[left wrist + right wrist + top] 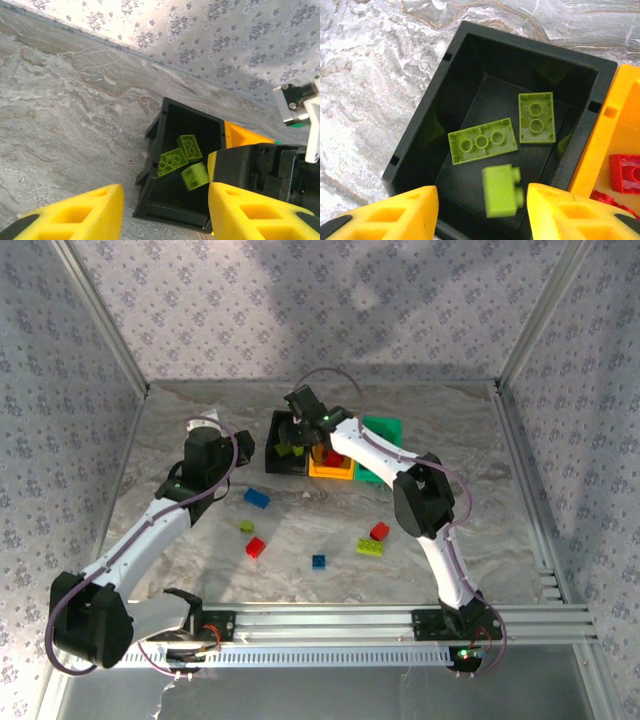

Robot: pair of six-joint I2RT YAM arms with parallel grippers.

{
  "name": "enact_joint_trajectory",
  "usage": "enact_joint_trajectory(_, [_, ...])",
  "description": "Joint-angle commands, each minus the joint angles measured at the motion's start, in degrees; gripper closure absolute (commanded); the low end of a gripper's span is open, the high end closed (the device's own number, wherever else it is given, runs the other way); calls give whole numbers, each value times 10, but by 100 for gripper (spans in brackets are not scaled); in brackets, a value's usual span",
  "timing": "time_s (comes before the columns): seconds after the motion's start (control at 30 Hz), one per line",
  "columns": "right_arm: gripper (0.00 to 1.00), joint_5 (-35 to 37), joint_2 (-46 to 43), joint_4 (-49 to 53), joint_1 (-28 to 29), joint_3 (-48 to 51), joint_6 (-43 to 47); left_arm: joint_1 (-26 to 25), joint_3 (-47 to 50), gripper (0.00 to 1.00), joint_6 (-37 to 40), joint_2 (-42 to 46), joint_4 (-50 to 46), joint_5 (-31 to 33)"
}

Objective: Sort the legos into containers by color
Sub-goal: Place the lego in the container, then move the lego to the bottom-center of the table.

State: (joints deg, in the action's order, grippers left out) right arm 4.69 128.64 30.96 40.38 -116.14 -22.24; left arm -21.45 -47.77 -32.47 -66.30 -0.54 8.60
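Legos are small glossy studded bricks in lime, red and blue. The containers are 3 open-top rectangular plastic bins in a row at 12 o'clock on the marbled table [510, 510]. The black bin [420, 125] has the orange-yellow bin [615, 125] touching its 3 o'clock side, and the green bin [385, 430] is past that.

The black bin holds 3 lime bricks:
- 1 long brick [481, 141], studs down, mid-floor
- 1 shorter brick [536, 118], 2 underside tubes showing, at 1 o'clock
- 1 brick on its side [501, 191] at 6 o'clock

The orange-yellow bin has red bricks [626, 172] at the frame edge, count unclear. Green bin contents: cannot tell.

6 bricks lie loose on the table at 6 o'clock from the bins:
- 2 blue [257, 497] [318, 561]
- 2 lime [246, 526] [370, 547]
- 2 red [256, 547] [380, 531]

The right gripper [481, 207] is over the black bin with its yellow fingers parted and nothing gripped. The side-lying brick sits below the gap and touches neither finger. The left gripper [165, 205] is at 9 o'clock of the black bin, facing it, fingers apart and empty.
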Motion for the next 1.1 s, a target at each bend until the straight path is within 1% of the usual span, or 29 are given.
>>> enact_joint_trajectory(0.0, [45,-2,12,49,12,-19,22,4,2,52,0,12,-4,-4])
enact_joint_trajectory(0.1, [44,2,-12,38,16,13,26,4,-2,52,0,9,-4,-7])
enact_joint_trajectory(0.13, [44,5,-26,17,18,32,29,5,-1,52,-1,7,0,-8])
enact_joint_trajectory(0.27, [44,36,-91,-31,26,115,42,5,-5,52,-3,-8,7,-15])
enact_joint_trajectory(0.37, [43,59,-125,-49,25,155,36,5,-5,52,-7,-20,17,-20])
enact_joint_trajectory(0.43, [44,62,-145,-67,27,187,59,5,-6,52,-8,-28,21,-24])
enact_joint_trajectory(0.5, [43,91,-170,-82,34,227,75,5,-9,53,-10,-36,24,-31])
enact_joint_trajectory(0.63, [43,66,-207,-15,27,256,54,5,-13,53,-11,-48,29,-37])
enact_joint_trajectory(0.77, [44,52,-275,-47,40,369,67,5,-11,52,-15,-52,39,-40])
enact_joint_trajectory(0.9, [43,62,-327,-44,55,453,59,5,-14,52,-16,-63,39,-46])
enact_joint_trajectory(1.0, [44,51,-369,-39,62,516,48,5,-10,52,-24,-69,50,-52])
enact_joint_trajectory(1.07, [44,51,-405,-50,77,563,39,5,-9,52,-32,-76,64,-61])
